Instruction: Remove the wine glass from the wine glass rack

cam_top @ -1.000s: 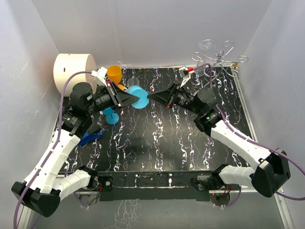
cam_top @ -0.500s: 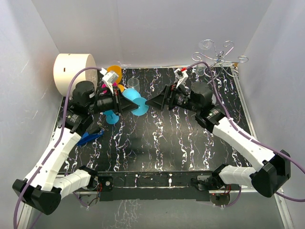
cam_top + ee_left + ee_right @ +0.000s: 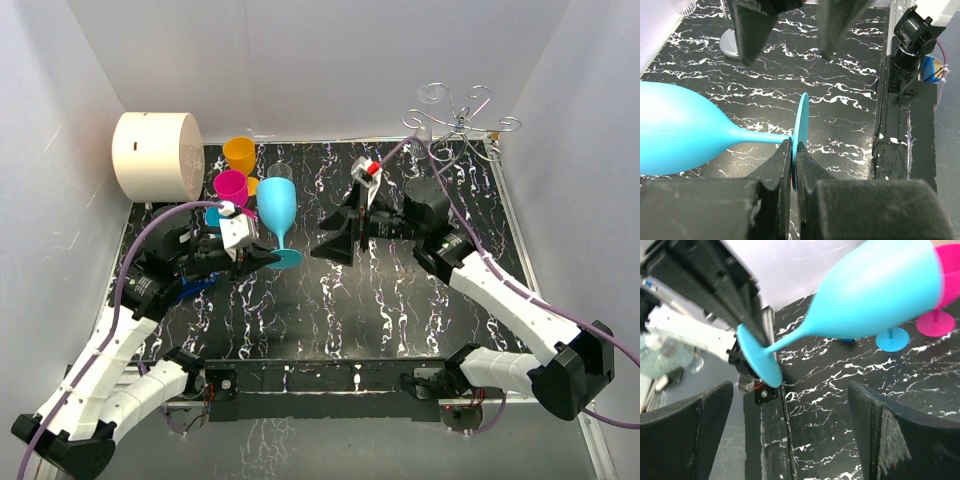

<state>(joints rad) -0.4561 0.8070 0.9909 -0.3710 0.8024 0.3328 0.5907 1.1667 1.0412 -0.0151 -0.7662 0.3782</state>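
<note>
left gripper [image 3: 793, 150]: clamped tight on the foot disc of the blue wine glass [image 3: 279, 205], one finger on each face of the disc
blue wine glass: off the rack, upright in the top view with bowl up and stem running down to the foot at the left fingertips
glass position: centre-left over the table [image 3: 400, 310]; the foot is well clear of the tabletop
right gripper [image 3: 332, 256]: jaws spread wide, holding nothing, pointing toward the glass foot from its right, near it but apart
right wrist view: own two fingers sit at the lower corners, the glass shows in the gap beyond them and touches neither
wine glass rack [image 3: 457, 118]: far right corner, silver wire arms with curled ends, behind the right arm, well apart from the blue wine glass
pink glass [image 3: 231, 187]: standing just left of the blue bowl in the top view
orange cup [image 3: 239, 154]: behind the pink glass, near the back wall
clear glass [image 3: 280, 172]: behind the blue bowl, partly hidden by it
second blue glass [image 3: 212, 216]: left of the held one, mostly hidden by the left wrist
white cylinder [image 3: 157, 155]: far left corner, at the table edge
blue item [image 3: 190, 290]: under the left arm, too hidden to identify
table: black with white marble veining
</note>
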